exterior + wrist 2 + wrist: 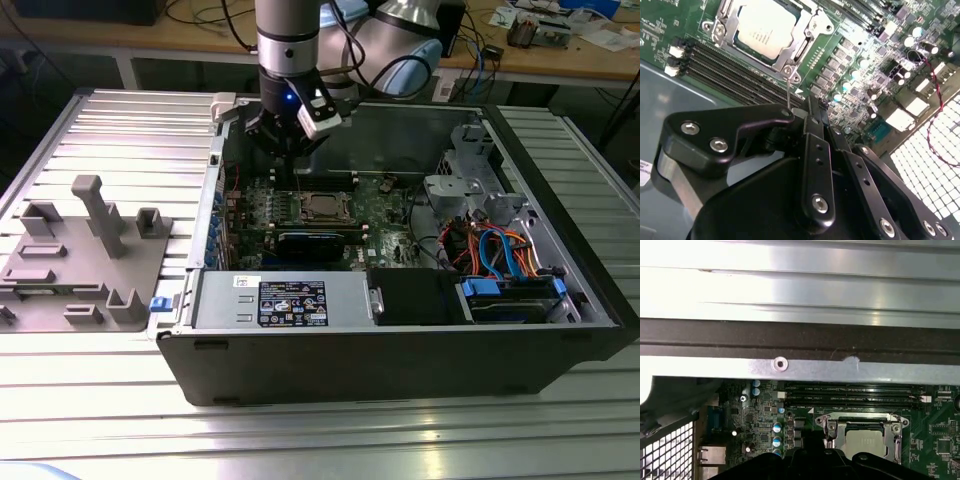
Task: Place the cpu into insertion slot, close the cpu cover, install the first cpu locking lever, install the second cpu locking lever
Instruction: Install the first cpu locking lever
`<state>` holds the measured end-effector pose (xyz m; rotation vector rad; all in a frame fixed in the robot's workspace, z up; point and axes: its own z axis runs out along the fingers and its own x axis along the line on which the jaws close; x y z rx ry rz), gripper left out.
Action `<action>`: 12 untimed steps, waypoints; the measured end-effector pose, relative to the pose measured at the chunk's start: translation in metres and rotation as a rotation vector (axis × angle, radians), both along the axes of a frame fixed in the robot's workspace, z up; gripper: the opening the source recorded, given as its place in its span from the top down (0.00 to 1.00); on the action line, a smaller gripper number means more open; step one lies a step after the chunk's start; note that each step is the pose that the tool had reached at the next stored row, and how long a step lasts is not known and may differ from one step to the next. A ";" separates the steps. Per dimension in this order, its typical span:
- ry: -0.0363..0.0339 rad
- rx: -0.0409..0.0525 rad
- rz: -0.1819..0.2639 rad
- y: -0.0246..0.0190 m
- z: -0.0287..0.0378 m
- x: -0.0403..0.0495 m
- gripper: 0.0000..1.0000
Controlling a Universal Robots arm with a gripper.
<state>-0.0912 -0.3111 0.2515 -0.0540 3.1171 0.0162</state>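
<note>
The cpu lies flat in the insertion slot on the green motherboard, its silvery top showing in both wrist views. The cpu cover rests down around it as a metal frame. A thin locking lever rod rises from the socket's corner, and its upper end is hidden behind my gripper's link. My gripper hangs inside the case just behind the socket on the exterior view's left. Its fingers stand together, shut, with nothing visible between them.
Long memory slots run beside the socket. A black card and the power supply sit in front of it. A drive cage with blue and orange cables fills the exterior view's right. A grey fixture tray lies outside the case.
</note>
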 end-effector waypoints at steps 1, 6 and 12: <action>0.0000 0.0000 0.000 0.0002 0.0000 0.0009 0.89; 0.0000 0.0000 0.001 0.0003 0.0000 0.0075 0.89; 0.0001 -0.0001 0.001 0.0003 0.0000 0.0166 0.89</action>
